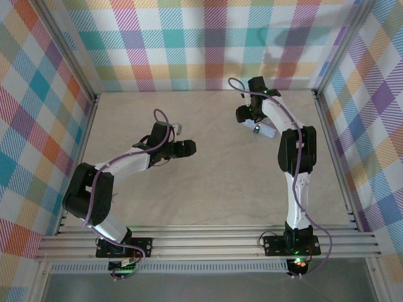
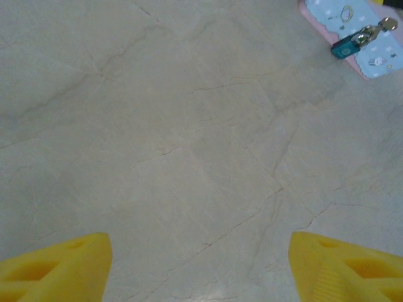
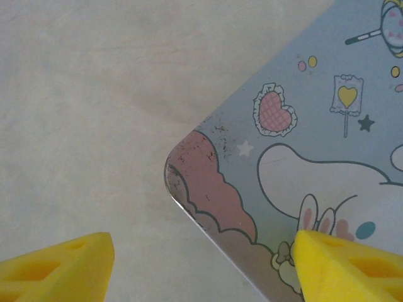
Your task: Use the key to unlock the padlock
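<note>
pale tabletop (image 2: 189,126), plaid walls (image 1: 208,38), padlock (image 2: 346,46) on tin (image 2: 320,12)

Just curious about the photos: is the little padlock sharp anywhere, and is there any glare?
Left wrist view: the padlock, far in the corner on the tin box, looks soft, with bright glints on its metal. Right wrist view: the tin box print is crisp. Top view: evenly lit.

Tin box (image 1: 265,129): on table (image 1: 208,195), 2 o'clock from centre.
Padlock (image 2: 350,43): flat on tin box lid.
Left gripper (image 2: 200,251): 9 o'clock of tin box, well apart.
Right gripper (image 3: 201,251): above tin box corner.
</note>
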